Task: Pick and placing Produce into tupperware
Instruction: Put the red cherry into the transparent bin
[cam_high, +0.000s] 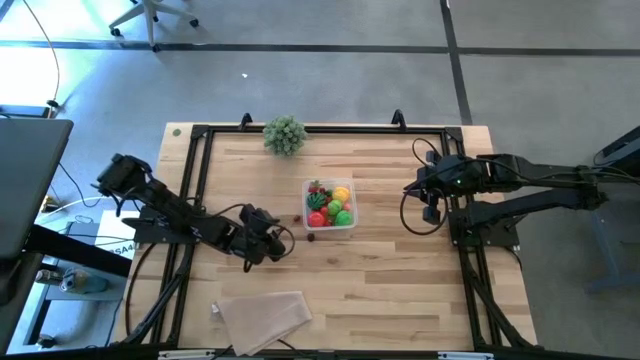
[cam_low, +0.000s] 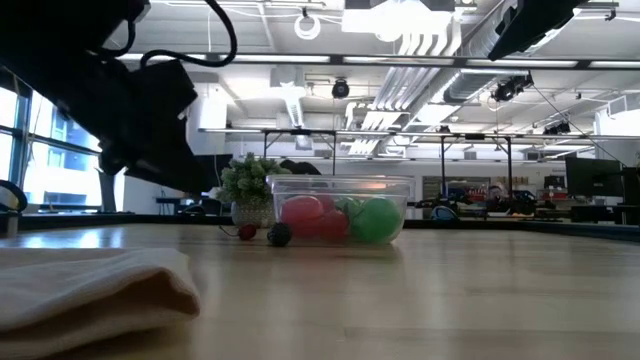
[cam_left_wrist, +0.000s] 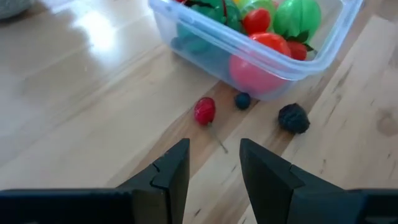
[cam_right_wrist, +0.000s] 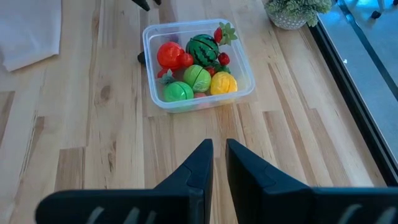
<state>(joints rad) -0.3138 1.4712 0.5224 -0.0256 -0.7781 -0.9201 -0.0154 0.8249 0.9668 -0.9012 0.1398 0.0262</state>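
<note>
A folded beige cloth (cam_high: 262, 313) lies at the near edge of the wooden table (cam_high: 400, 270). Beyond it, the left gripper (cam_left_wrist: 214, 163) hovers low over the boards, its jaws partly open and holding nothing. Just ahead of its fingers lie three loose pieces of produce: a small red berry (cam_left_wrist: 204, 111), a tiny dark blue berry (cam_left_wrist: 242, 100) and a dark, bumpy berry (cam_left_wrist: 293, 117). They sit just beside the left wall of the tupperware (cam_high: 349, 226), a clear, round-cornered box at mid-table. Inside are a striped dark green ball (cam_right_wrist: 202, 47), red (cam_right_wrist: 169, 55), green (cam_right_wrist: 178, 92) and yellow (cam_right_wrist: 223, 83) pieces. The right gripper (cam_right_wrist: 215, 163) waits to its right, jaws nearly closed and empty. A bushy plant (cam_high: 285, 135) stands at the far edge.
</note>
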